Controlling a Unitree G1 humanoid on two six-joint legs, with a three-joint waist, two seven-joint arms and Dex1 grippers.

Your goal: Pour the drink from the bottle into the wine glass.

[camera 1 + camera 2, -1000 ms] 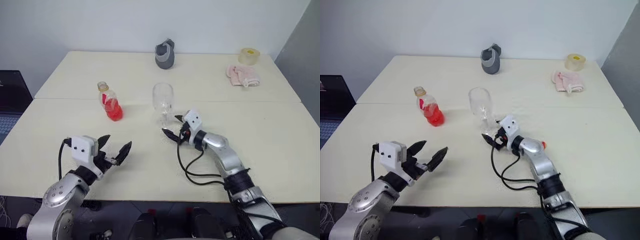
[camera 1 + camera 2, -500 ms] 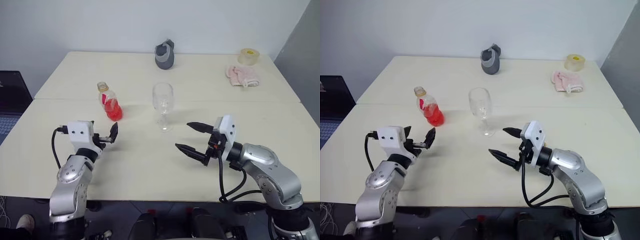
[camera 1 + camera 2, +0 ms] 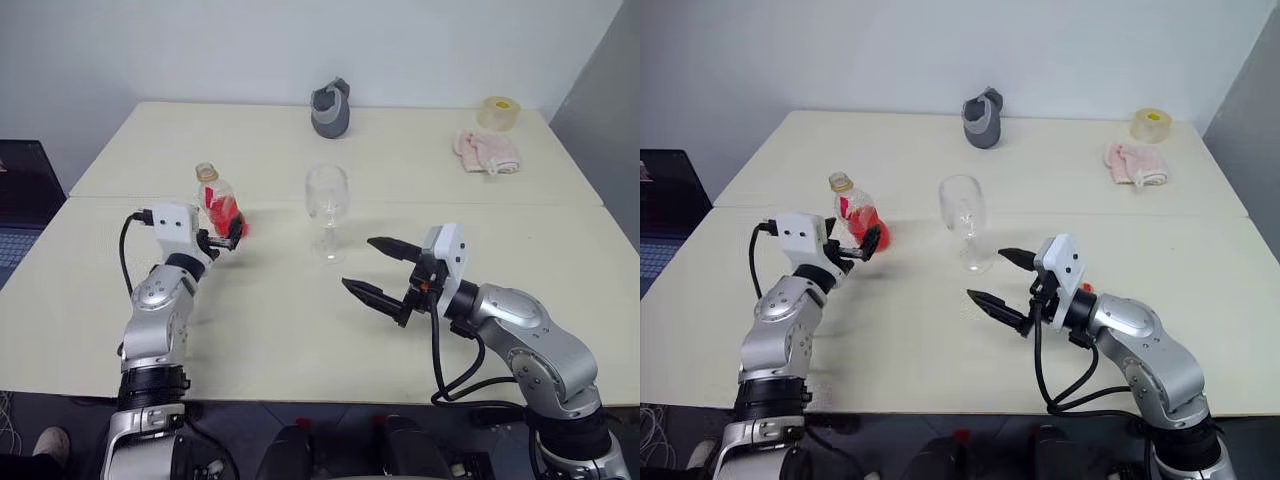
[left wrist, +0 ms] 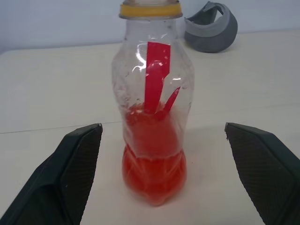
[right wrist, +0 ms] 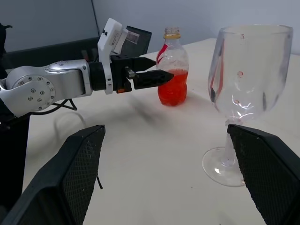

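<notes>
The bottle [image 3: 213, 200] stands upright on the table's left half, uncapped with a yellowish rim, and the red drink [image 4: 153, 171] fills its lower part. My left gripper [image 3: 226, 235] is level right in front of it and open. Its fingers [image 4: 77, 161] stand wide to either side, clear of the bottle. The empty wine glass [image 3: 326, 198] stands upright mid-table. My right gripper [image 3: 358, 263] hovers open a little nearer than the glass and to its right, pointing left, with nothing between its fingertips [image 5: 86, 154].
A grey pouch-like object [image 3: 330, 110] sits at the table's far edge. A tape roll [image 3: 499, 110] and a pink cloth [image 3: 486, 151] lie at the far right. A laptop [image 3: 15, 205] is beyond the left edge. A seam [image 3: 500, 203] crosses the table.
My left gripper has moved forward from near the front edge up to the bottle. My right gripper drew back from the glass's foot and rose, then held still. Both stayed open.
</notes>
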